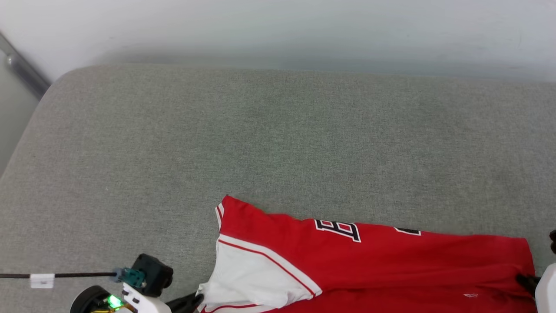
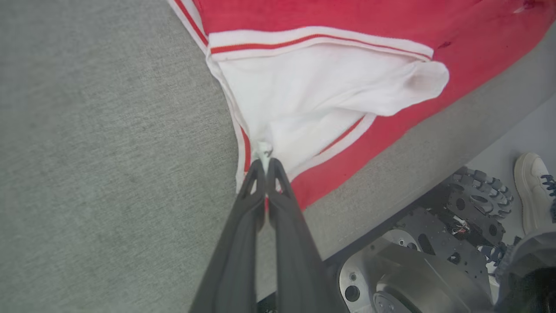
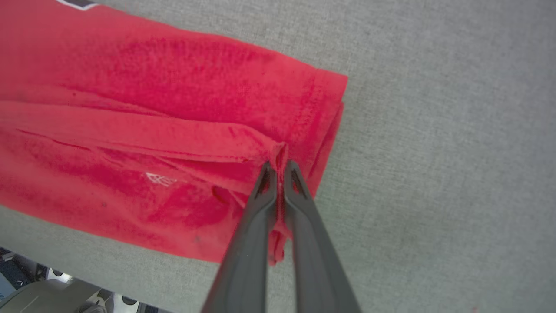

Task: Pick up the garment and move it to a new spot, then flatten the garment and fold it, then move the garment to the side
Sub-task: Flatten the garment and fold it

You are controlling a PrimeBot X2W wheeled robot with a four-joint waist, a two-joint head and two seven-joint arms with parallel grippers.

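The left claw is pinched closed on the edge of the garment, by its white sleeve. The sleeve lies rumpled, with the red body beyond it, on the grey cushion. Past the cushion's edge are the robot's metal base and a white shoe.

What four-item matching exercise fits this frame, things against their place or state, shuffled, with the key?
Things:
1. left gripper
2. right gripper
3. chest lettering
4. shoe

Place or state:
A. beside the wheeled base
B. shut on a red fold of the garment
C. shut on the white sleeve
D. black and white, near the garment's far edge

Pairs: 1-C, 2-B, 3-D, 4-A.
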